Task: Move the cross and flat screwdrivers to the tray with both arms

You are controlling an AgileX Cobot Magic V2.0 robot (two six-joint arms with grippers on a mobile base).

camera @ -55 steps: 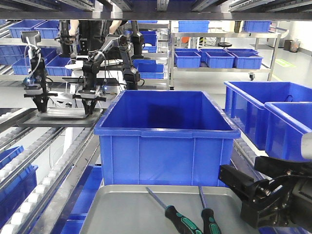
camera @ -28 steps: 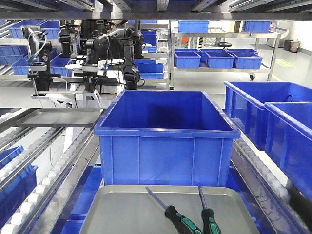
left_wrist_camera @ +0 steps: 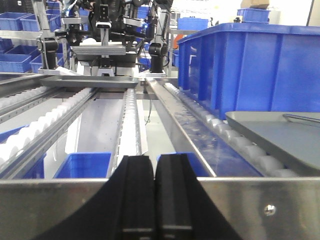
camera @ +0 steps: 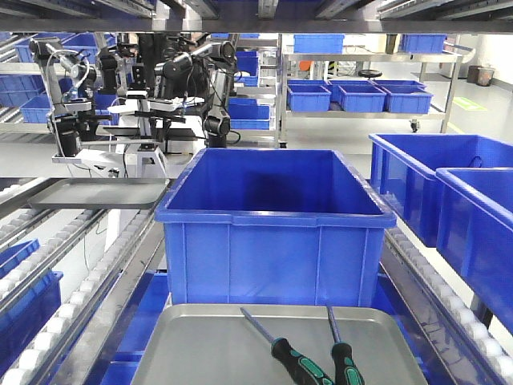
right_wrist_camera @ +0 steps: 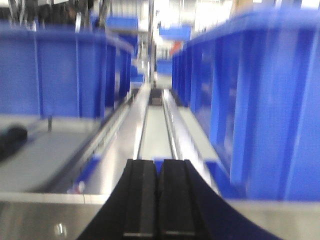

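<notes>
The blue crate (camera: 272,220) stands on the roller conveyor directly behind the tray (camera: 200,353), which sits nearest the camera. Both screwdrivers (camera: 298,361) already lie inside the tray, shafts pointing toward the crate, handles at the near edge, close together but apart. By this layout the transfer appears complete, so the step in hand is judged to be retreat: keep both arms clear of the tray rim and avoid nudging the tools. The left gripper (left_wrist_camera: 155,200) is pressed closed and empty, low beside the left rail. The right gripper (right_wrist_camera: 159,200) is likewise closed on nothing; its view is blurred
</notes>
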